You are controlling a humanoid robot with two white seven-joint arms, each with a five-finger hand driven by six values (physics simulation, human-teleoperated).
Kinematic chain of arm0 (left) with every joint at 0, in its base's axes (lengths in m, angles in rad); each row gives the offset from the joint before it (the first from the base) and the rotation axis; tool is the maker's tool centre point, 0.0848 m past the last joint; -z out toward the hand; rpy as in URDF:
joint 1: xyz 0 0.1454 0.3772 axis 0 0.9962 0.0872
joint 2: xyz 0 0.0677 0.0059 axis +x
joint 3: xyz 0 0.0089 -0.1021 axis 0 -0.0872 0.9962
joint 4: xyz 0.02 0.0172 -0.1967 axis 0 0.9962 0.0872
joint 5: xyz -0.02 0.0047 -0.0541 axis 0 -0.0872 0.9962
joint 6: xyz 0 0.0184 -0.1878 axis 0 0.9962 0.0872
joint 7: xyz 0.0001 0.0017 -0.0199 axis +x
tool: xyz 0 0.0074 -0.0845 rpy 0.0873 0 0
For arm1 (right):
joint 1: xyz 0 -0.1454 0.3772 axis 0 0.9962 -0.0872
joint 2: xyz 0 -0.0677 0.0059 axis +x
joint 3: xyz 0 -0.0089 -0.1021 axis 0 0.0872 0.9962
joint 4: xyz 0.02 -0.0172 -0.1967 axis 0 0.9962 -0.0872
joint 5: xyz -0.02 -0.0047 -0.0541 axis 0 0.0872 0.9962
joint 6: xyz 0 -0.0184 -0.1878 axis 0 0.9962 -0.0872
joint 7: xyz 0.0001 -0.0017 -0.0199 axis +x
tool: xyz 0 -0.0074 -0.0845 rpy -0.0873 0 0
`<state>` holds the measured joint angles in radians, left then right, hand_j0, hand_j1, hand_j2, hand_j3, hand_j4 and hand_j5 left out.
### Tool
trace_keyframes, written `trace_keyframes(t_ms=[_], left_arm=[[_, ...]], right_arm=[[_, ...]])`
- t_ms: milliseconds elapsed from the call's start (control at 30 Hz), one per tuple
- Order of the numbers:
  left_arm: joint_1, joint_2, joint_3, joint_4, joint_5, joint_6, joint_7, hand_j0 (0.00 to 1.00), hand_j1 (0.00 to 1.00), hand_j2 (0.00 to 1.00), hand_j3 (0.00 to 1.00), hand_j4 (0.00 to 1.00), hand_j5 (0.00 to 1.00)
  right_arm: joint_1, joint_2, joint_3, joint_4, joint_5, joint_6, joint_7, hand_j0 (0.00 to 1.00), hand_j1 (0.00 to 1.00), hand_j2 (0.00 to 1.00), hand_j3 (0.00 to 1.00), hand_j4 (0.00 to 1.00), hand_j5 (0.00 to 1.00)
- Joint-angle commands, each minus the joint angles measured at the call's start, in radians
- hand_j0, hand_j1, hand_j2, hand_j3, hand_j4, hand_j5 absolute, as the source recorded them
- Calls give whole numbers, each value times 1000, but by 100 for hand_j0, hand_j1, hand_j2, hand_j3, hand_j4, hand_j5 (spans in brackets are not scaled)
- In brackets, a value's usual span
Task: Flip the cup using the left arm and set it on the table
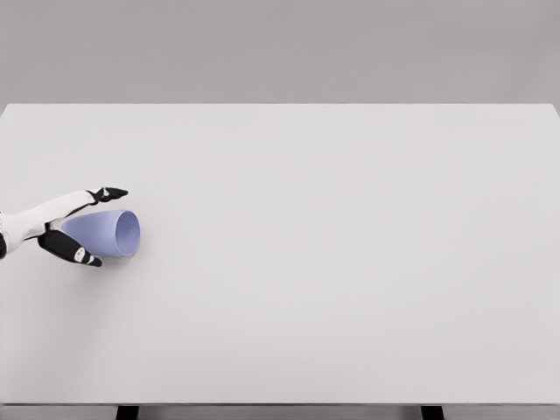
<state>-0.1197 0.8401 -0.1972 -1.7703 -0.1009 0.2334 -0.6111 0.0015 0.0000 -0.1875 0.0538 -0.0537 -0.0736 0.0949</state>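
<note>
Fingers of our left hand (66, 227) bracket the lilac cup (105, 234) lying sideways at the table's (332, 262) left edge, not visibly clamped. We judge it light, rigid, slippery; grip its wall mid-body.

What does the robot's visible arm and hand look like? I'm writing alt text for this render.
Only the left hand shows, entering at the left edge. The forearm is smooth white, and the slim fingers are black with small white patches near the tips. No cables, sleeves or printed markings are visible.

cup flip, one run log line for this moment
left hand around cup | cup on its side, mouth facing right | table | right arm unseen
</note>
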Motion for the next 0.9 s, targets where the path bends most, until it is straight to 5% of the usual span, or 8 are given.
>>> trace_keyframes(t_ms=[0,533,700,867], left_arm=[[0,-22,-2,0,-28,17,0,100,100,100,100,100,100],[-5,-53,-18,0,-77,18,0,100,100,100,100,100,100],[-11,-52,-18,0,-76,17,0,86,86,86,86,86,86],[0,-55,-21,0,-76,18,0,85,85,85,85,85,85]], right_arm=[[0,0,-1,0,0,0,0,100,100,100,100,100,100],[0,0,0,0,0,0,0,100,100,100,100,100,100],[0,0,-1,0,0,0,0,100,100,100,100,100,100],[0,0,0,0,0,0,0,100,100,100,100,100,100]])
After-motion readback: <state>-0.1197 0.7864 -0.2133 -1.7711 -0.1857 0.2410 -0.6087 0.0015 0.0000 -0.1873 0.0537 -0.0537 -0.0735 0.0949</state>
